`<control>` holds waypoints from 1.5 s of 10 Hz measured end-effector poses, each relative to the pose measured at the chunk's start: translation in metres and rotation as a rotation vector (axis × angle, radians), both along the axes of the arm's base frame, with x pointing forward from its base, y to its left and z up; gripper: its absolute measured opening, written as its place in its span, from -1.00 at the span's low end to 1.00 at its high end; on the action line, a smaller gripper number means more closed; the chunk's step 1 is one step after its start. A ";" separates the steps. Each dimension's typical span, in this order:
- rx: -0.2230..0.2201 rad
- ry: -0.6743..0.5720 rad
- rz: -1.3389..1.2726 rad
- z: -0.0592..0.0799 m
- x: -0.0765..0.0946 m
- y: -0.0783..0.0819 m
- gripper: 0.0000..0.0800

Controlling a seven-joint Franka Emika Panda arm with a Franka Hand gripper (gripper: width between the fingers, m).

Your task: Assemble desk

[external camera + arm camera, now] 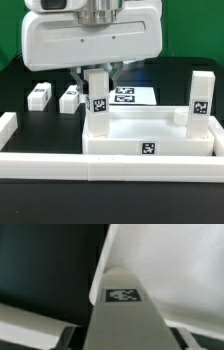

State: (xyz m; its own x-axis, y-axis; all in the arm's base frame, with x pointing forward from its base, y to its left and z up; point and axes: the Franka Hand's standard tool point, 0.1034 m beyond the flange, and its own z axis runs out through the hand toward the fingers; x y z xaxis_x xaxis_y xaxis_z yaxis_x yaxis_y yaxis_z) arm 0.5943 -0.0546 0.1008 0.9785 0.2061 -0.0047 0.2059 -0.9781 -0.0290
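- Two loose legs lie side by side on the bench [30, 75] at the exterior view's left: the outer leg [40, 95] and the inner leg [70, 98].
- One standing leg [99, 108] is upright at the left corner of the single tabletop [185, 148]. The pincer [98, 78] straddles it, jaws partly apart; they clamp it.
- Best practice, I judge: grip flat faces squarely, keep the leg vertical over its socket, and avoid tipping.
- One marker board [130, 96] lies behind.
- One far leg [200, 97] stands at the right corner, making four legs altogether.

Tagged leg [124, 322] between claw [122, 338] fingers [68, 338]
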 end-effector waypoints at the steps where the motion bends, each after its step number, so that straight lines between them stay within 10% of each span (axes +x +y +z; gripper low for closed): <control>1: 0.001 0.003 -0.103 0.000 0.000 0.000 -0.28; 12: 0.019 0.046 -1.075 -0.002 0.004 -0.001 -0.28; 14: 0.021 0.040 -0.963 -0.002 0.004 -0.001 0.43; 15: 0.020 0.038 -0.865 -0.002 0.003 -0.001 0.43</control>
